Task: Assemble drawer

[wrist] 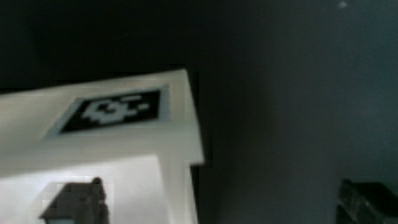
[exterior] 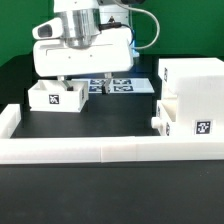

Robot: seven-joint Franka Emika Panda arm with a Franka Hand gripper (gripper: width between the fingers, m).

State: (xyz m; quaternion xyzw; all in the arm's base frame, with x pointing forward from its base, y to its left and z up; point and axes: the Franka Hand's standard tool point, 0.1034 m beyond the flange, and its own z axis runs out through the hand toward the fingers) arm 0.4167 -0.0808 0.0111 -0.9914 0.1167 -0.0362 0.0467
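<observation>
The small tray (exterior: 57,97) just beneath the jaws (wide apart)

A white tray (wrist: 107,150) of the drawer fills one side of the wrist view, blurred, its corner jutting into the dark table surface (wrist: 294,90). A square black-and-white tag (wrist: 119,108) sits on its face near that corner. The gripper (wrist: 219,205) has its two dark fingertips (wrist: 71,200) spread wide: one overlaps the white tray, the other shows against the dark surface, well clear of the tray's edge
</observation>
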